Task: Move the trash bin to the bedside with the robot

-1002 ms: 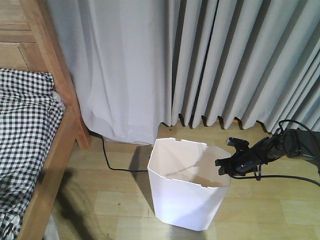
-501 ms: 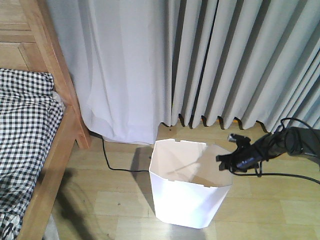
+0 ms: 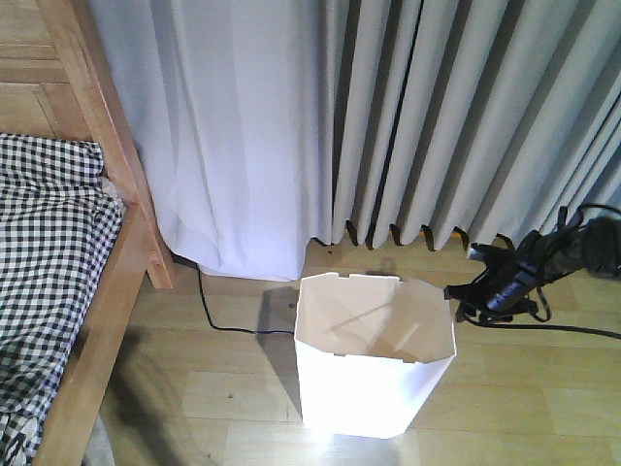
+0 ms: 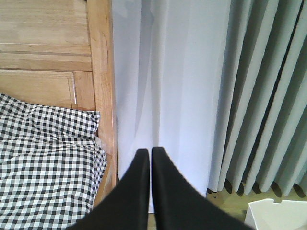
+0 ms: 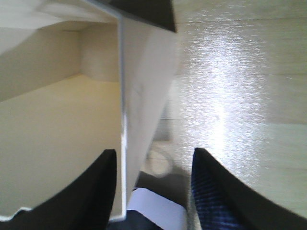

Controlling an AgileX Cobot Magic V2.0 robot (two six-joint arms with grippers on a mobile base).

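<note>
Curtains behind; my right gripper (image 3: 464, 303) straddles the trash bin (image 3: 374, 364) rim at 3 o'clock, jaws wide, unclamped, moving up; left gripper (image 4: 147, 158) pinched closed, idle.

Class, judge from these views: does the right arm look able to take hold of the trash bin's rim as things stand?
Probably yes. The right gripper is open beside the trash bin, and the wrist view shows its fingers straddling the bin's wall, with nothing between them and it.
</note>
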